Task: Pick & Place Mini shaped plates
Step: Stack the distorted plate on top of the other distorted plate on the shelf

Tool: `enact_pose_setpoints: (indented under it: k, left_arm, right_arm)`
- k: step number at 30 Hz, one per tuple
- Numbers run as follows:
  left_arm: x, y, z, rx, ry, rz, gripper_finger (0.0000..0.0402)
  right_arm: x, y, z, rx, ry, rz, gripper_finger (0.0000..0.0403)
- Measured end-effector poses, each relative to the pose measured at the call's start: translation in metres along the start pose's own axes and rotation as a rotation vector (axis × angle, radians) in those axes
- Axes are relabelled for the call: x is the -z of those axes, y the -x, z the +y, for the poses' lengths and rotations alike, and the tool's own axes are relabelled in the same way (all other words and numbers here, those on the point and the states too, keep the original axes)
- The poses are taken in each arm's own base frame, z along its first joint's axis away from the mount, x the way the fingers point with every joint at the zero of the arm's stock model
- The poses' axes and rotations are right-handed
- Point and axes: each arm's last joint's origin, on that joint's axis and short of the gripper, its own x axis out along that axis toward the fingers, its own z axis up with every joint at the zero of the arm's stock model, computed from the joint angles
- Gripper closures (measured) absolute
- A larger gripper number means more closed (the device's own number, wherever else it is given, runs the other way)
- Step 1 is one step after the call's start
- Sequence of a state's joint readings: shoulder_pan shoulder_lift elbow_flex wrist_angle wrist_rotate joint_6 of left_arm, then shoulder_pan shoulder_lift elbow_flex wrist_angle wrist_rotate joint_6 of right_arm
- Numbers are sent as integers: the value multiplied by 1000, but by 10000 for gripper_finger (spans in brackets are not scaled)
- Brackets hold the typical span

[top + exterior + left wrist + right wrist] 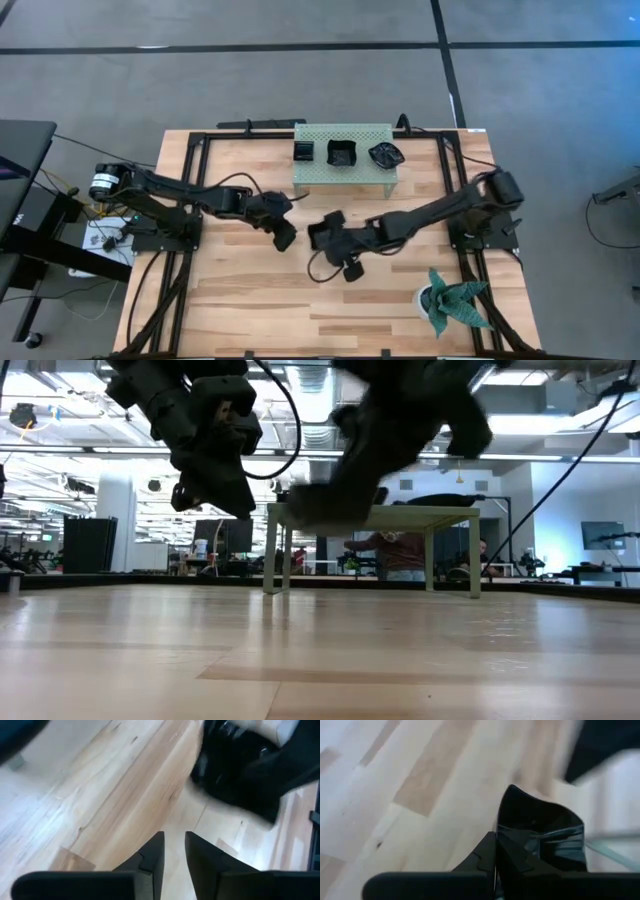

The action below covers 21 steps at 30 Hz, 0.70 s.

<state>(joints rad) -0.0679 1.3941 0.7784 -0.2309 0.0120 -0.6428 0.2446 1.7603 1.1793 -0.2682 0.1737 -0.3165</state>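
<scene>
Three glossy black mini plates [342, 153] sit on the green stand [380, 135]; right end effector [496, 851] pinches another, left end effector [173, 851] slightly spread, empty

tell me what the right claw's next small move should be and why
Probably carry its plate toward the green perforated stand. The right claw is shut on a glossy black plate, held above the wooden table, and three black plates already sit on the stand. The left claw is slightly apart nearby, holding nothing.
</scene>
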Motion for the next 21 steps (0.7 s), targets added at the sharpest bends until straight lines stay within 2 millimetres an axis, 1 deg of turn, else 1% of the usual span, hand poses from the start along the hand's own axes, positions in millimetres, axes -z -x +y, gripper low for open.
enact_pose_setpoints:
  k: [2,5,8,11,13,15,18,21]
  left_arm:
    - [1,0,-3,-1,-22,-11,326]
    - [5,0,-9,0,-76,-25,331]
    - [8,0,-16,-20,-146,-65,335]
    - [8,1,-23,-43,-167,-131,339]
    - [10,2,-27,-49,-207,-156,342]
    - [12,2,-32,-40,-274,-169,344]
    - [14,3,-39,-33,-363,-209,348]
    - [14,4,-43,-22,-396,-232,352]
  right_arm:
    - [-3,22,-4,96,-52,20,399]
    - [-4,52,-15,244,-82,31,401]
    - [-7,80,-34,369,-77,-17,398]
    - [-5,101,-60,457,-118,-65,400]
    - [3,110,-78,500,-163,-61,401]
    - [12,114,-95,517,-198,-47,401]
    - [26,114,-118,489,-246,-48,401]
    - [37,109,-133,446,-255,-35,401]
